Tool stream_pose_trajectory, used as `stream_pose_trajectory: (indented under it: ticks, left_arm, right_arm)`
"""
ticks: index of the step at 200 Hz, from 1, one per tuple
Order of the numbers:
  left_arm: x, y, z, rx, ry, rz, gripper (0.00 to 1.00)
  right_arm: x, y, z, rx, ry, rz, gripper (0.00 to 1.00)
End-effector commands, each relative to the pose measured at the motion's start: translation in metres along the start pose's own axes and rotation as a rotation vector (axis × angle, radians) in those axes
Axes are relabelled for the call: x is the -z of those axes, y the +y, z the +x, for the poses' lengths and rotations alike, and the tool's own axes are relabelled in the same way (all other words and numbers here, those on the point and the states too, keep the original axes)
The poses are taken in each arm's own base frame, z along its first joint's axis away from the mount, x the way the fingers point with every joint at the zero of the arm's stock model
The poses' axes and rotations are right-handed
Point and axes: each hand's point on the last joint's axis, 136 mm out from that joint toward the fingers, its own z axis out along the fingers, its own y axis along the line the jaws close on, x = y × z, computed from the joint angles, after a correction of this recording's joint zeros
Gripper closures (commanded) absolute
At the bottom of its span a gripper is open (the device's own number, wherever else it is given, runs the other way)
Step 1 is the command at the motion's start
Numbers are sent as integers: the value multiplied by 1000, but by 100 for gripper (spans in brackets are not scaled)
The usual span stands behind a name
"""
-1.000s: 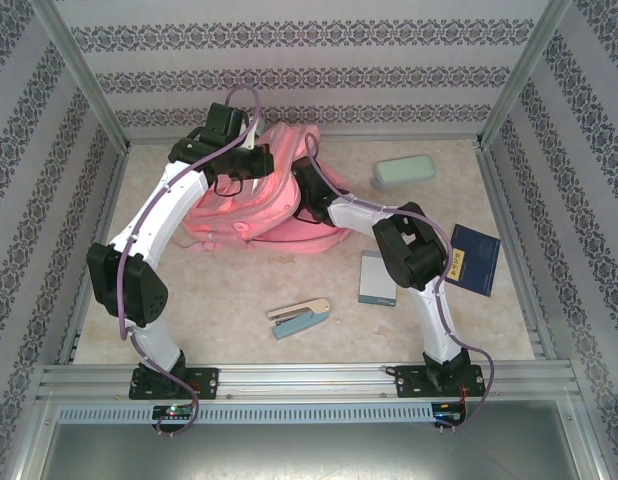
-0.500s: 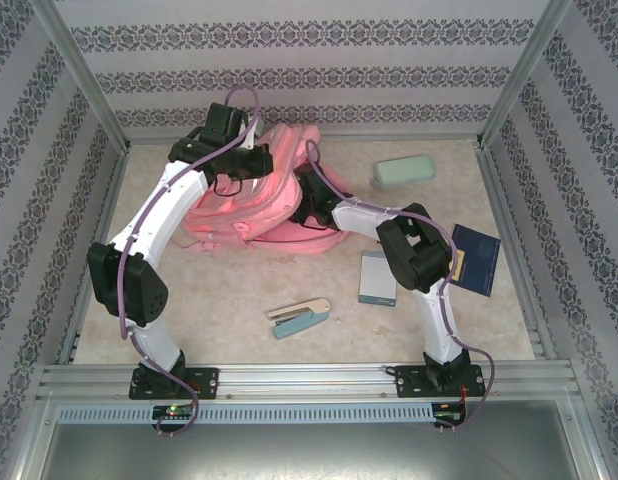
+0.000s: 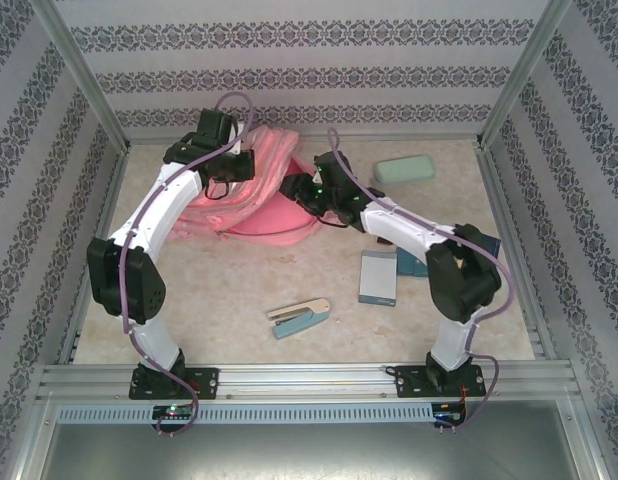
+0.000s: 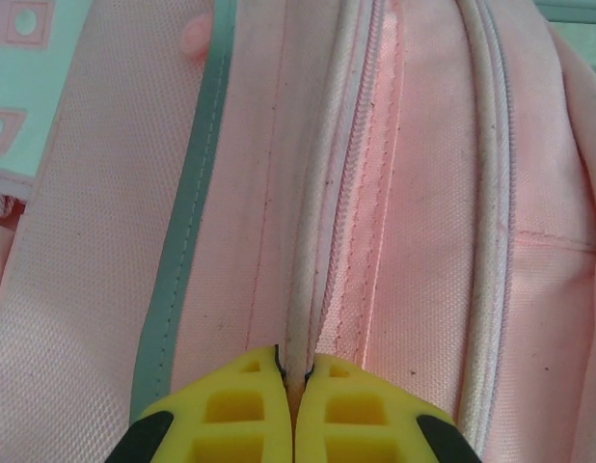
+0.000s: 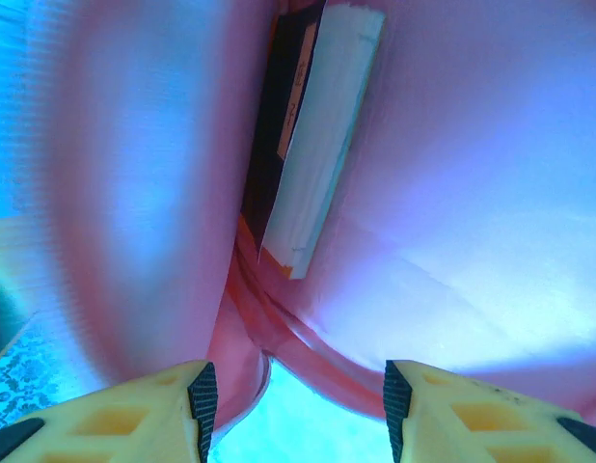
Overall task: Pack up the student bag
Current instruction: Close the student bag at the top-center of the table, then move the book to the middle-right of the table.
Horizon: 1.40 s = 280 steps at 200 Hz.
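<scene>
Left pincer [image 4: 294,368] clamping on student bag [image 4: 105,241] along white piping; right pincer [image 5: 293,391] hanging jaws apart at bag opening; book [image 5: 317,135] standing inside, just ahead.

I have the left arm [image 3: 159,210] stretched forward from its base, elbow out to the left. The left gripper [image 4: 294,371] has its yellow fingers pressed together on a seam of the student bag [image 4: 423,241]. The right arm [image 3: 414,230] folds at the elbow and reaches leftward toward the middle, the right gripper [image 5: 293,386] with its jaws standing apart.
</scene>
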Motion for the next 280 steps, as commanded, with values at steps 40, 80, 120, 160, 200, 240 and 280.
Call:
stream_pose_trajectory:
  ticks: [40,80,120,160,200,240,280]
  left_arm:
    - [5,-18,-11,78,-50,143,54]
    - [14,-50,-4,109,-49,258,40]
    - [14,-86,9,96,-28,327,18]
    - [7,-110,23,73,4,344,0]
    - [2,-116,35,61,41,338,0]
    - [2,-114,37,50,51,323,0]
    - [0,-115,36,55,49,322,0]
  right_arm:
    - [109,-50,-22,13,-153,167,49]
    - [188,-118,-36,-48,-289,324,47]
    - [259,-209,-40,-171,-399,557,42]
    - [289,-289,-34,-344,-399,723,37]
    - [294,-347,-34,-467,-346,821,35]
    - [269,-374,-31,-530,-214,827,34]
    - [215,-360,-20,-508,-77,740,35]
